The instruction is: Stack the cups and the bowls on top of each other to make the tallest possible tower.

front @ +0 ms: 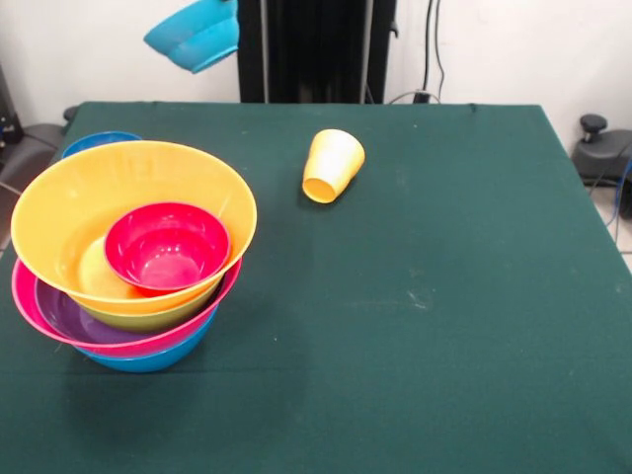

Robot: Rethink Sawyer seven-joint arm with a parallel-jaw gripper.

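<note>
Held aloft at far left, by a gripper I cannot make out, the glossy light-blue plastic bowl (195, 35) should settle level inside the small red bowl (166, 246) atop the tower (128, 259).

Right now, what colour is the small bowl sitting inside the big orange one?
Red, seen best in the front view.

The table (415, 296) is covered in plain dark green cloth. At the left of the frame, the pile of bowls (133, 267) shows a large orange-yellow bowl (89, 197) on top, with a small glossy red bowl (166, 247) inside it; below come a purple rim (59, 311), a pink rim (30, 296) and a blue base (148, 360). Behind the pile peeks another blue rim (99, 141). Near the upper middle lies a yellow-orange cup (333, 165). At the top edge hangs a light blue bowl (197, 35).
</note>
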